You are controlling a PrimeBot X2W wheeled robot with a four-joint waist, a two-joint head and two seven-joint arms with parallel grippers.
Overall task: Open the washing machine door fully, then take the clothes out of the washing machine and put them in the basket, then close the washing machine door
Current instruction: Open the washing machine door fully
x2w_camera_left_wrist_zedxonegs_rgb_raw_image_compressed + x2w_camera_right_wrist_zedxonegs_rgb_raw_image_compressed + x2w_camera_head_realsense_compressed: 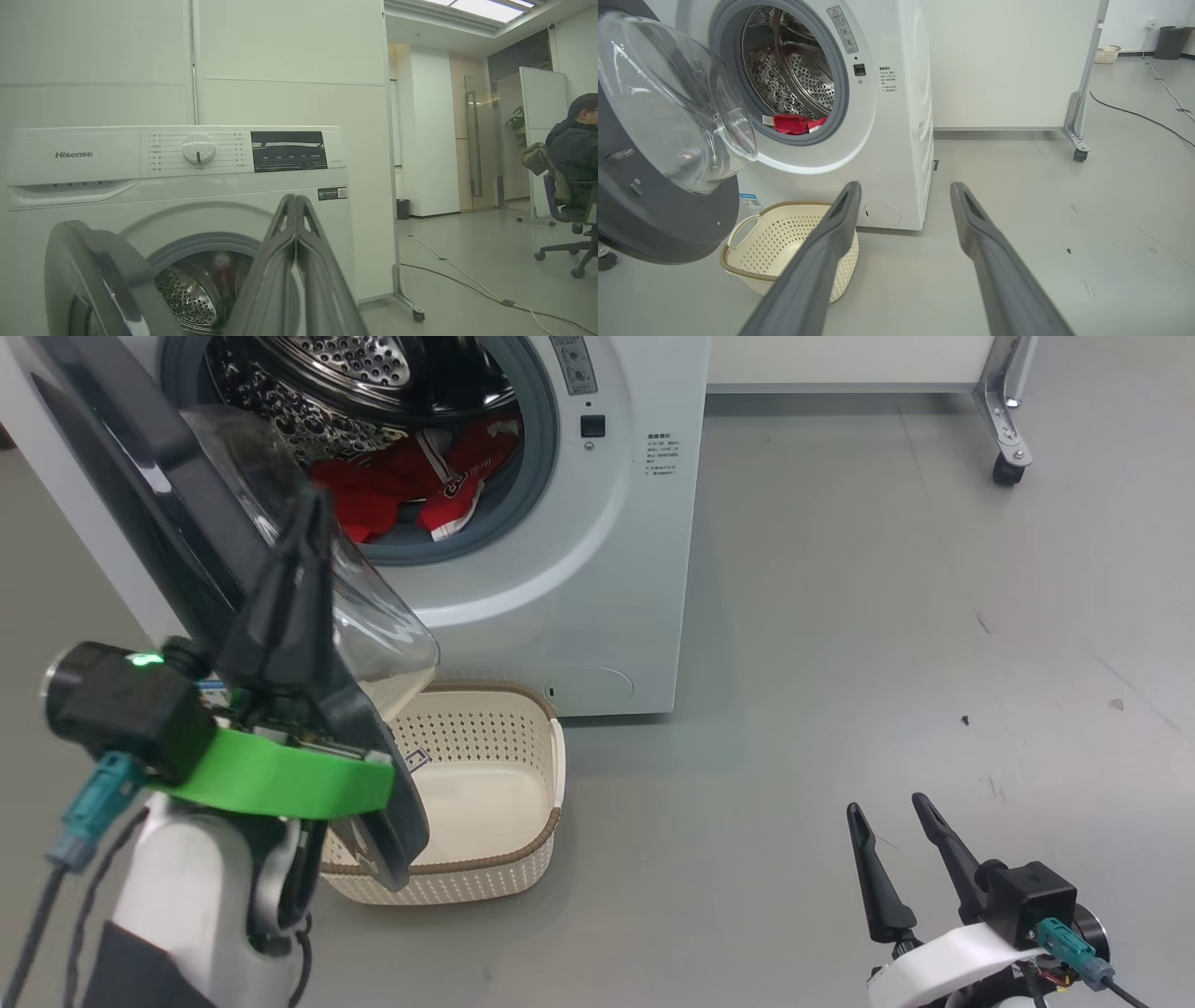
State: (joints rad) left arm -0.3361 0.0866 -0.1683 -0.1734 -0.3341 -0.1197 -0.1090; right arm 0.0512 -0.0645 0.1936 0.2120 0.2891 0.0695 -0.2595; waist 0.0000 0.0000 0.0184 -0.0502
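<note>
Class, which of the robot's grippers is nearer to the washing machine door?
Left. The left gripper, shut, stands right beside the glass of the washing machine door; the right gripper, open, sits far off over the floor to the right.

drum [808, 79]: dimpled steel | door [668, 107]: clear glass | basket [780, 233]: perforated plastic
</note>
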